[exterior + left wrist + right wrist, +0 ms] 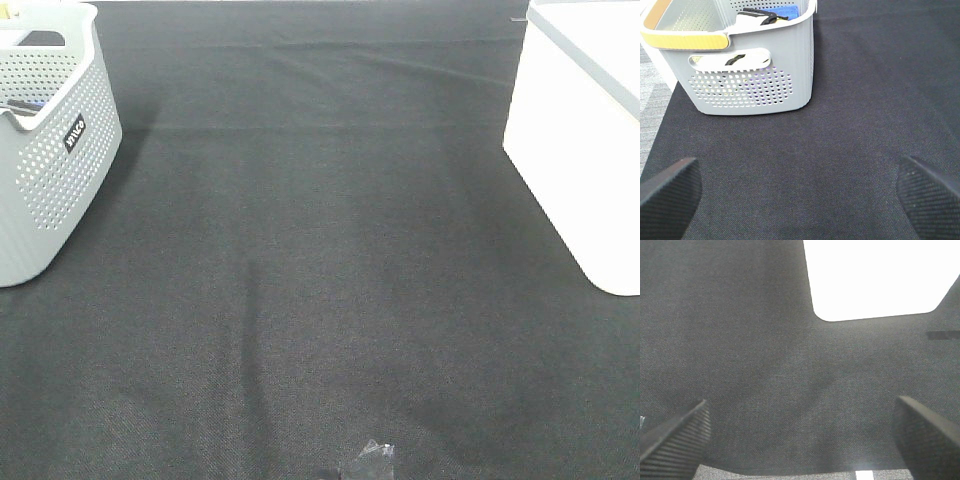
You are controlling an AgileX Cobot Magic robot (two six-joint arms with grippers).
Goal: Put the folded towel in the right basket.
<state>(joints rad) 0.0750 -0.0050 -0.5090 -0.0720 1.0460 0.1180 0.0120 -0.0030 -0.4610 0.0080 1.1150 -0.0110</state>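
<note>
No folded towel lies on the black fabric worktop (320,250). Left claw (800,192) and right claw (800,435) both gape wide, empty. The plain white right basket (580,140) awaits; locating the towel should come first.

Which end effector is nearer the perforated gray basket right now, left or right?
Left. The left end effector faces the perforated gray basket, open, across a stretch of black mat. The right end effector, also open, faces the white basket on the opposite side.
</note>
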